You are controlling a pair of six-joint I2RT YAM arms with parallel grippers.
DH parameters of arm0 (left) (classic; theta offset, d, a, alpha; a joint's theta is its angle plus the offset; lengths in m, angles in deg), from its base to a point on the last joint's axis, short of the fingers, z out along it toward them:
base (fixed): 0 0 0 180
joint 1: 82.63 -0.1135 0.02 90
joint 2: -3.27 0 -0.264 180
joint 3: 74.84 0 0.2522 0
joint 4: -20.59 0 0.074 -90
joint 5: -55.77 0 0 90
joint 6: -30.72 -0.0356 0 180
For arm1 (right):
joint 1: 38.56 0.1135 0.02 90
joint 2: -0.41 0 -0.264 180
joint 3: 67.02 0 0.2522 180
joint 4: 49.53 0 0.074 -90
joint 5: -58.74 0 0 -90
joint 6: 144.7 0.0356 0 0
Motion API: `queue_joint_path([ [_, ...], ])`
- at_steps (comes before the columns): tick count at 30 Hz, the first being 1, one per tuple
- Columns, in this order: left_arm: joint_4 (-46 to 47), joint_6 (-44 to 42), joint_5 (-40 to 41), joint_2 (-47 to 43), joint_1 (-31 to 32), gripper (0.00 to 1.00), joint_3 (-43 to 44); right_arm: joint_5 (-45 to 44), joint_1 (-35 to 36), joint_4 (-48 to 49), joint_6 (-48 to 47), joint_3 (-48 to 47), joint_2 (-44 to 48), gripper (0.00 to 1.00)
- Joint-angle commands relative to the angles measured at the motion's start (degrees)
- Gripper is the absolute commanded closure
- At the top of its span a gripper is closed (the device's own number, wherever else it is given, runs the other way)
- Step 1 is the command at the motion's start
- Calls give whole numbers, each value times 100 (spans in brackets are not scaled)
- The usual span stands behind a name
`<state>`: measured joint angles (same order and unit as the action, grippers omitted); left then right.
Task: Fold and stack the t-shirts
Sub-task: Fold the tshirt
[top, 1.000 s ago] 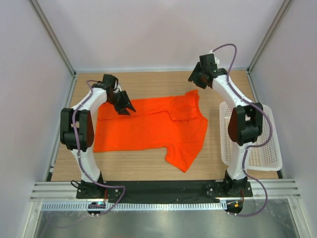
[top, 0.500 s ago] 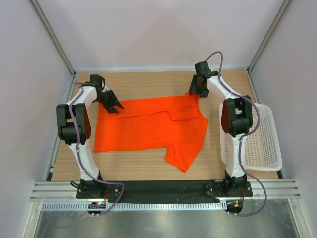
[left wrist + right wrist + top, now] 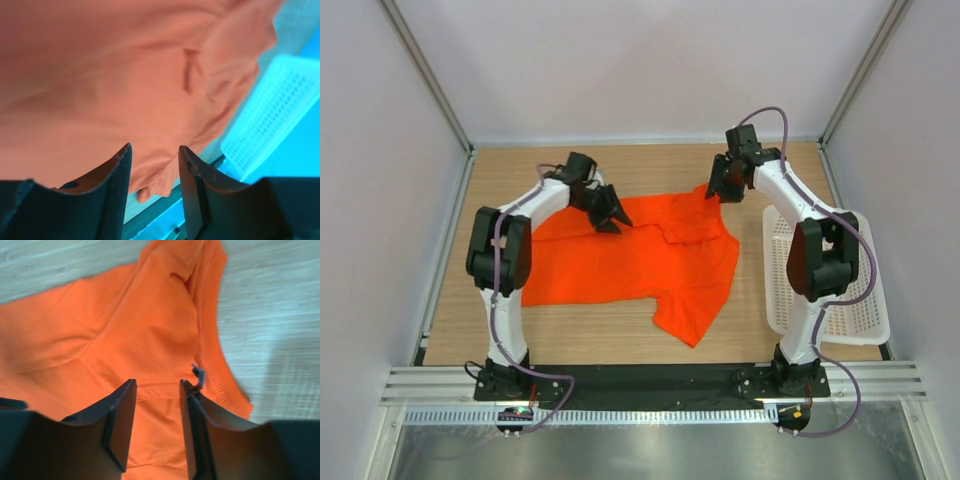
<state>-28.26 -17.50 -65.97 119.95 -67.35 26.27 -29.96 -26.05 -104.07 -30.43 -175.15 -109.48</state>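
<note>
T-shirt (image 3: 640, 255) edge beneath left gripper (image 3: 610, 215), right gripper (image 3: 718, 188).

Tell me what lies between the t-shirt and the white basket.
Between t-shirt and basket, only a bare strip of wooden table, seen in the top external view.

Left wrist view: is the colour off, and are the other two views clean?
Left wrist: heavy cyan cast, the t-shirt washed to salmon and soft, the basket glowing blue. Right wrist: natural colour, slightly blurred fabric and table. Top external: sharp, evenly lit, only faint shadows.
</note>
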Motion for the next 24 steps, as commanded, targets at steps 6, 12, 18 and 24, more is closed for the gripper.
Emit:
queue_joint_path([
  [6, 1170, 1516, -403, 592, 1300, 62, 326, 854, -214, 166, 78, 489, 160, 68],
  [12, 1206, 1834, 334, 821, 1696, 60, 414, 907, -214, 158, 51, 744, 275, 62],
  [18, 1066, 1869, 634, 1128, 1714, 61, 844, 1091, -214, 316, 78, 1166, 380, 63],
  [24, 917, 1948, 714, 1348, 1723, 60, 1126, 1118, -223, 333, 78, 1324, 459, 61],
])
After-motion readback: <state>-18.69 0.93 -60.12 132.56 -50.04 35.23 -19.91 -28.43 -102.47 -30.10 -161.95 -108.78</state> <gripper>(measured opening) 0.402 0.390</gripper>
